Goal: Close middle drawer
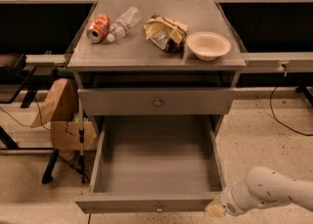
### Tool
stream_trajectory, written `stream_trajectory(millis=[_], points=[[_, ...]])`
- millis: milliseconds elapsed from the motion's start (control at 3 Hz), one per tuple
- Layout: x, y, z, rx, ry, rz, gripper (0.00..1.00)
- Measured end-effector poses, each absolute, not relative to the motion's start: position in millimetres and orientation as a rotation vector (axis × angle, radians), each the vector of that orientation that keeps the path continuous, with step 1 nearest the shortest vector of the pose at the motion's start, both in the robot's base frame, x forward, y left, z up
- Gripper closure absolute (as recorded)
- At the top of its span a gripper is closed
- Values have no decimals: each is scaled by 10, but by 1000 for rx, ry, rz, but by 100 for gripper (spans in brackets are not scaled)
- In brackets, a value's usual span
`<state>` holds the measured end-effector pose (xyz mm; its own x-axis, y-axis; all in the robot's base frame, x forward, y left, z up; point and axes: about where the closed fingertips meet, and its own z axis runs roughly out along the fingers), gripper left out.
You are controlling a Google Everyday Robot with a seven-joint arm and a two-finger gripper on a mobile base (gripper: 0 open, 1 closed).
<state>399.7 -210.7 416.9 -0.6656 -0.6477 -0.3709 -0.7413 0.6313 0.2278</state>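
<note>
The wide grey middle drawer (156, 162) stands pulled far out of the grey metal cabinet (156, 56), its deep box showing a plain, smooth, bare grey floor. The low flat front panel (132, 202) runs along the bottom of the view, with a small round knob (159, 209) at its centre.

Down at the right, the robot's smooth white rounded arm (276, 193) reaches in from the edge. The gripper (215, 210), a pale yellowish tip, sits right at the right-hand corner of that front panel, seemingly touching it. How its jaws stand I can't make out from here.

Above the pulled-out box, the taller-fronted grey drawer (122, 101) sits flush in the cabinet, with a larger round knob (157, 102).

On the matte cabinet top:
- an orange soda can (98, 27) lies on its side
- a clear, crinkled plastic bottle (123, 22) lies just beside it
- a crumpled yellow and brown snack bag (165, 32) sits near the middle
- a shallow round beige bowl (208, 45) is close to the right edge

Left of the cabinet, a brown paper bag (56, 103) leans over a cardboard box (68, 135). The speckled beige floor (254, 140) carries a thin black cable (283, 118) on the right.
</note>
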Motion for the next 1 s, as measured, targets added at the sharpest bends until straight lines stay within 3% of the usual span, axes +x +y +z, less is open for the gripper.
stream_trajectory(millis=[1000], points=[[4001, -2166, 4183, -1021, 2612, 537, 100]])
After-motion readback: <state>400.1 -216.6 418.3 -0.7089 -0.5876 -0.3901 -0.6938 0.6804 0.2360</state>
